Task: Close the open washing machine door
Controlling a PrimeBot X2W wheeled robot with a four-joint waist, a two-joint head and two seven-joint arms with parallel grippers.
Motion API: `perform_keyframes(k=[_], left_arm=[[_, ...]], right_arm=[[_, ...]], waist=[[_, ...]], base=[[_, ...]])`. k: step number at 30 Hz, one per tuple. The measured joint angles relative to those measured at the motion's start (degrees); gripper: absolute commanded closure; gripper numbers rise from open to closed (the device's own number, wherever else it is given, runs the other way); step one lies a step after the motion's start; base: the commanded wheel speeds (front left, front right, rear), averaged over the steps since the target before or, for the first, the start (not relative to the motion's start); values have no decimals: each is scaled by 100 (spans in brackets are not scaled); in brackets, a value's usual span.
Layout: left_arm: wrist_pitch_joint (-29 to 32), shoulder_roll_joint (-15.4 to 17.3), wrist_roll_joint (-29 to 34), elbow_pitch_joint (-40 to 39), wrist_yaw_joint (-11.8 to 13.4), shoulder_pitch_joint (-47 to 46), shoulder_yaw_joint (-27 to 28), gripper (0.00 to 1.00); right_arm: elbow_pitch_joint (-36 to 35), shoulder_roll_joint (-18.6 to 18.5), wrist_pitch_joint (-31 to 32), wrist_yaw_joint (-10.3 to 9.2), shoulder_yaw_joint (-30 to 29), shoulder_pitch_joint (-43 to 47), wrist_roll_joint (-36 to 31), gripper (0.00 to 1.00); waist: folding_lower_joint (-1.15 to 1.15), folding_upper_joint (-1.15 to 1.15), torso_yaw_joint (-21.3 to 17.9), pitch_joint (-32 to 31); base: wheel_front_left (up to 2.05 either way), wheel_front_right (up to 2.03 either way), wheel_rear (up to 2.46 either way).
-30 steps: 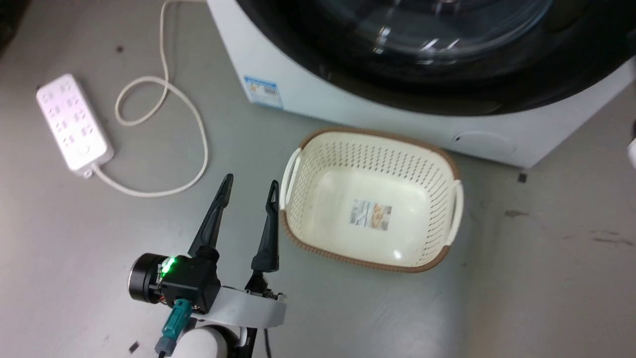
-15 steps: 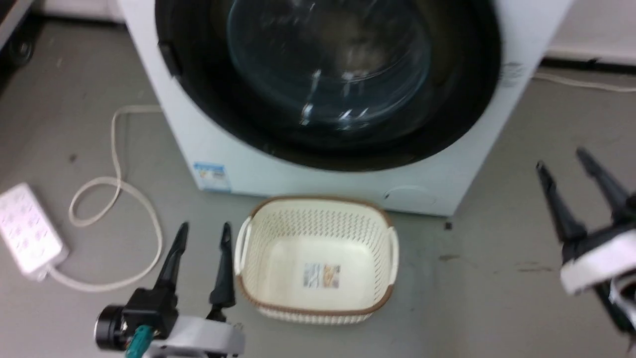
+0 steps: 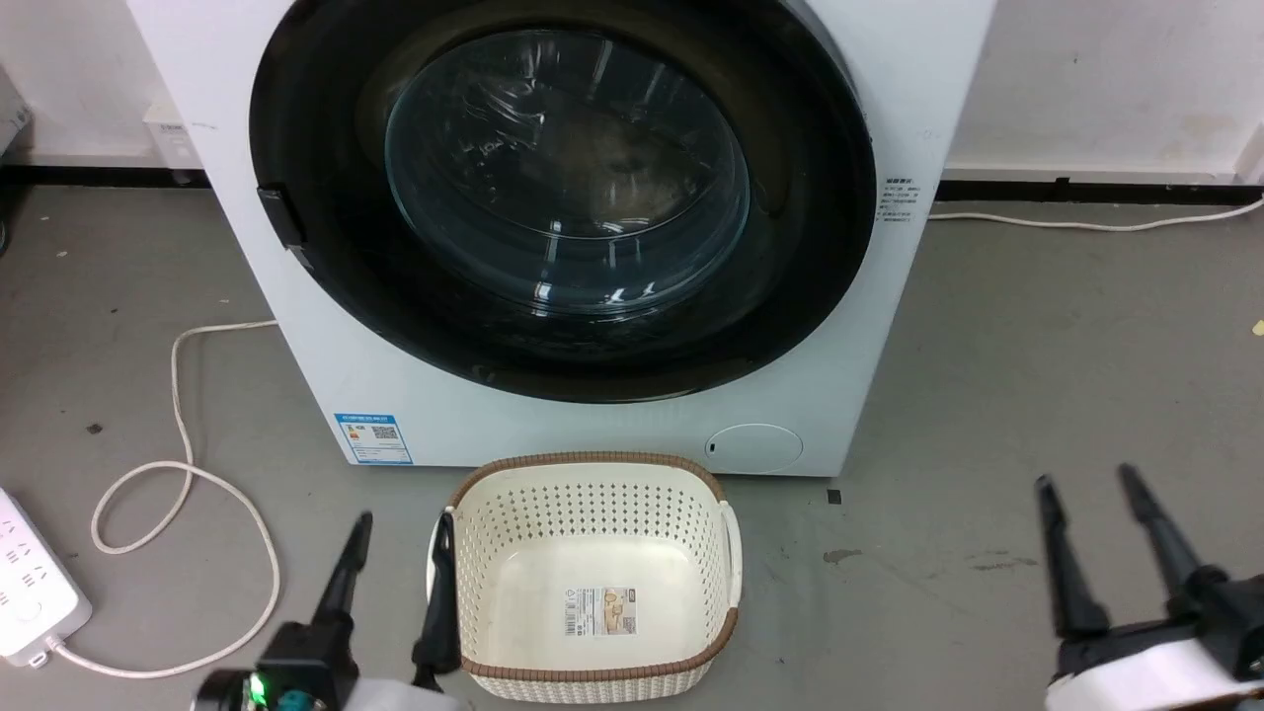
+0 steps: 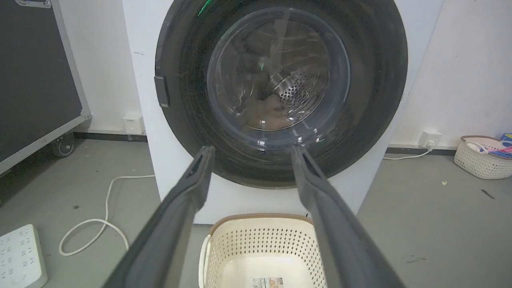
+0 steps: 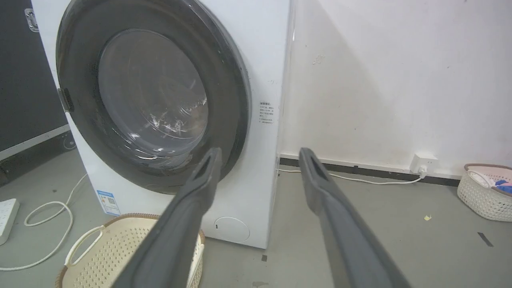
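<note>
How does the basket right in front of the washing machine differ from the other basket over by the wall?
The front basket is empty except for a label on its bottom; the wall basket holds pink and blue things. The front basket sits right in front of the washer; the wall basket stands off to the side, near a wall socket. Both look like pale perforated plastic with brownish rims.

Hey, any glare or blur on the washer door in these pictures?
Head view: sharp, white glints low on the door. Left wrist view: green light reflected in its glass. Right wrist view: dimmer, streaky glare, soft shadow on the wall.
</note>
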Motion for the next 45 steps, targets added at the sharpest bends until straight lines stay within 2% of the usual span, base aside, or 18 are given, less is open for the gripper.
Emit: perform_keyframes(k=[4, 16, 17, 45], left_arm=[[0, -2, 98, 198, 54, 93, -79, 0], [0, -4, 149, 233, 302, 98, -99, 0], [3, -4, 147, 236, 300, 98, -103, 100], [264, -5, 204, 162, 259, 91, -29, 100]], right_arm=[[9, 240, 0, 0, 97, 77, -201, 0], [53, 287, 0, 0, 268, 98, -296, 0], [58, 287, 1, 0, 275, 97, -304, 100], [18, 325, 259, 1, 282, 91, -352, 100]], waist=[[0, 0, 51, 3], [0, 0, 181, -4], [0, 0, 191, -2], [0, 0, 274, 4]], base=[[0, 0, 0], [0, 0, 0], [0, 0, 0], [0, 0, 0]])
